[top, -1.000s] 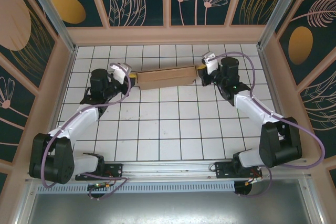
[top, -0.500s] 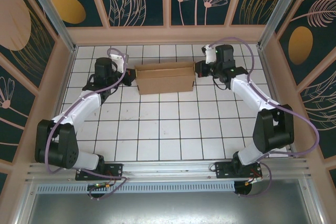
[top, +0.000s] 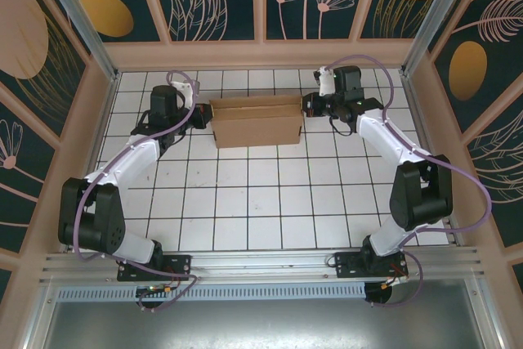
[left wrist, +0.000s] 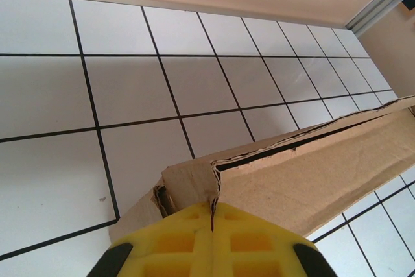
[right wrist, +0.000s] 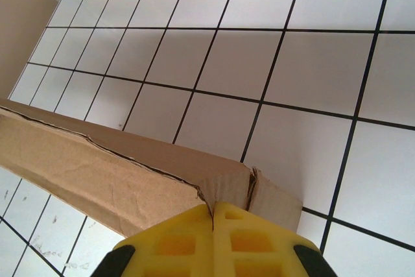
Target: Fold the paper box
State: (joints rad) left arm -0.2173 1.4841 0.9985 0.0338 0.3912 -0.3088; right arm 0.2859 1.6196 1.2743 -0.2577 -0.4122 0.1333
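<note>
paper box (top: pixel 256 120): brown cardboard, folded into a long rectangular shape, long axis running left-right. Sits by the far edge of the tabletop (top: pixel 261 210), roughly centred between the left and right edges. Can't tell if it rests on the tiles or is held just off them.

Top view: a darker upper face and a lighter near side face. Both wrist views: a ragged dark seam runs along the upper long edge where the cardboard layers meet, and the end corners are a bit crumpled.

left pincer (top: pixel 202 118): clenched on the box's left end. Left wrist view: yellow fingers (left wrist: pixel 175 244) pressed together, with a cardboard corner pinched in the slit between them.

right pincer (top: pixel 307 107): clenched on the box's right end. Right wrist view: same picture, yellow fingers (right wrist: pixel 253 241) closed and the box corner caught at the tip.

Both arms are stretched out toward the far edge, one at each end of the box, with purple cables looping along them. The tabletop is white tile with a black grid and faint scuffs near the middle.
</note>
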